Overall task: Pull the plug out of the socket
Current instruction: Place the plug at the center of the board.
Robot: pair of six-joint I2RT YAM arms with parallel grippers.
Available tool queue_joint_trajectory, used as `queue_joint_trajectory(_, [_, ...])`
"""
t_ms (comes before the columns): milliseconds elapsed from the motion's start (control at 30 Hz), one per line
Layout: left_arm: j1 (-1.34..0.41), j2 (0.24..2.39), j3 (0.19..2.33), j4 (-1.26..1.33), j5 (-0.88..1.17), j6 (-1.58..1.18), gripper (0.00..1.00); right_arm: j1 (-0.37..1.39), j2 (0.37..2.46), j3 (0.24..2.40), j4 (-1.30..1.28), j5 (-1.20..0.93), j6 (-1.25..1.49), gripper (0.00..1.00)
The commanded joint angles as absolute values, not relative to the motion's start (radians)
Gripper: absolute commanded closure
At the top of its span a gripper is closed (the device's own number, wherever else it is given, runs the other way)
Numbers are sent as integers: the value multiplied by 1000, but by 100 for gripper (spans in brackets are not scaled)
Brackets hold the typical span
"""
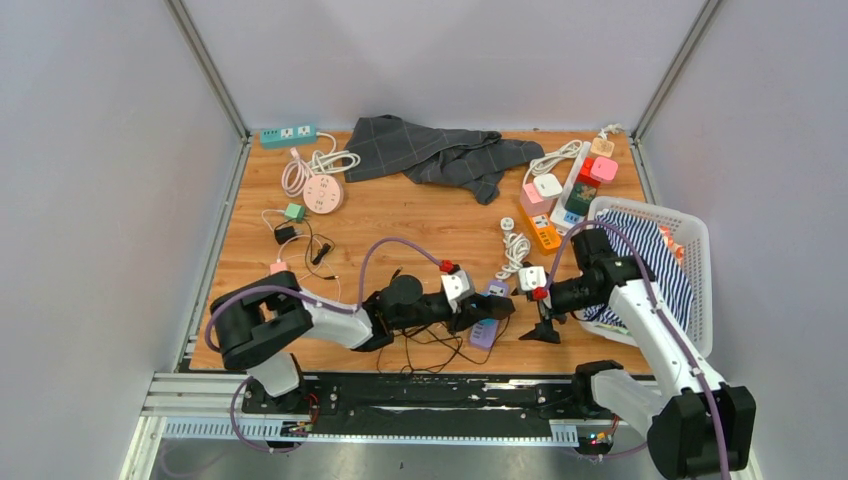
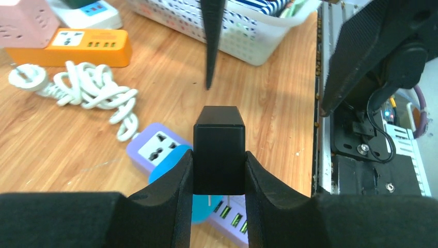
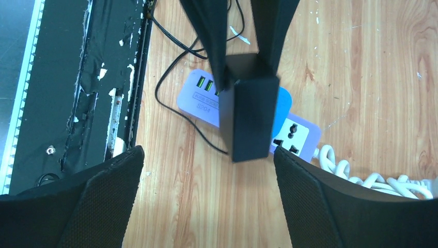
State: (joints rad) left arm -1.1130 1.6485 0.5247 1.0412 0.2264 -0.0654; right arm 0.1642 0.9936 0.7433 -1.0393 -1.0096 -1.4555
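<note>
left claw pinching the black plug adapter by its flat sides, metal prongs showing just beneath the pads, above the purple power strip; right claw spread wide, adapter just ahead, untouched. the adapter is judged light, rigid, smooth-sided: grip low on the body, pull straight along the prongs

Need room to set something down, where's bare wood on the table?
Bare wood lies mid-table, bordered by the round pink socket, the grey cloth and the white coiled cord. Crowded: around the purple strip near the front, and beside the basket.
</note>
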Motion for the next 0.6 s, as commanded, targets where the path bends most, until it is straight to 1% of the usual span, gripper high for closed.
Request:
queue_joint_trajectory(0, [-1050, 1530, 505, 954, 239, -173, 100, 129, 960, 763, -1041, -1012, -1428, 3])
queue_joint_trajectory(100, [-988, 1448, 530, 824, 275, -242, 100, 109, 909, 739, -982, -986, -1406, 3])
queue_joint_trajectory(300, [-883, 1249, 543, 669, 309, -312, 100, 86, 781, 673, -778, -905, -1241, 2])
queue_joint_trajectory(467, [-810, 1080, 615, 491, 258, -324, 100, 80, 785, 666, -734, -865, -1199, 2])
queue_joint_trajectory(567, [-739, 1026, 677, 413, 227, -351, 100, 80, 794, 664, -725, -851, -1192, 2])
